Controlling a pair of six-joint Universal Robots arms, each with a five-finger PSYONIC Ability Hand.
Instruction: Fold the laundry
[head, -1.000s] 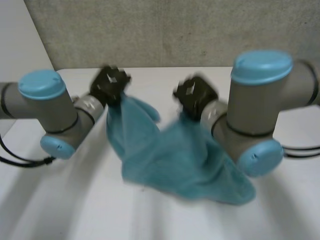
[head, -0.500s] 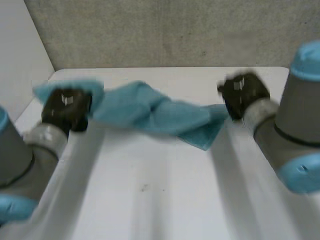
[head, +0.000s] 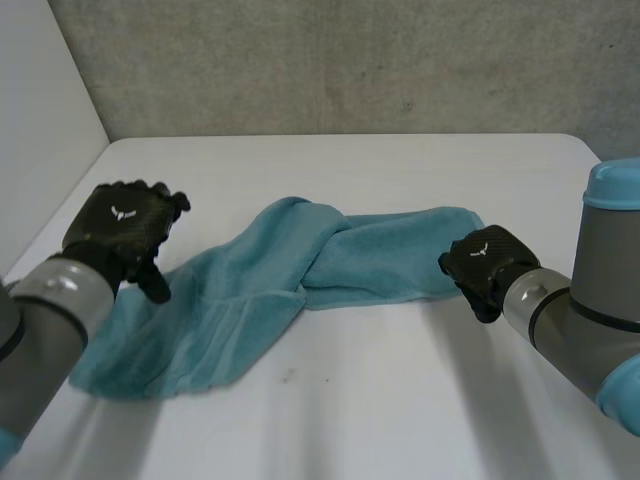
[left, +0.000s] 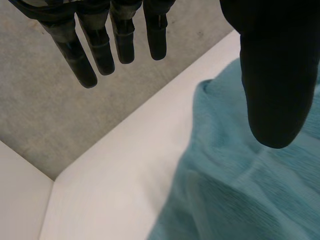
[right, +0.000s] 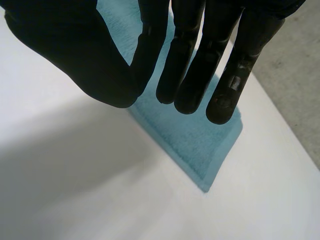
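Changed: half a sec ago the towel (head: 250, 290) was strung up in the air between the two hands. Now it's dropped onto the table (head: 400, 400) and both have let go of it.
Left hand (head: 120, 225): at the towel's left end, where the cloth is widest, with its thumb over the cloth. The wrist view shows the fingers (left: 97, 42) straight and the thumb well apart from them with nothing in between, so it's wide and empty.
Towel (left: 240, 190): teal, lying in a long strip, twisted around its middle. The left part is spread out and the right part is narrower.
Right hand (head: 487, 265): right at the towel's right end, above the hemmed corner (right: 207, 182). Fingers (right: 190, 75) are straight-ish and close to the thumb, but no cloth is pinched, so it's holding nothing.
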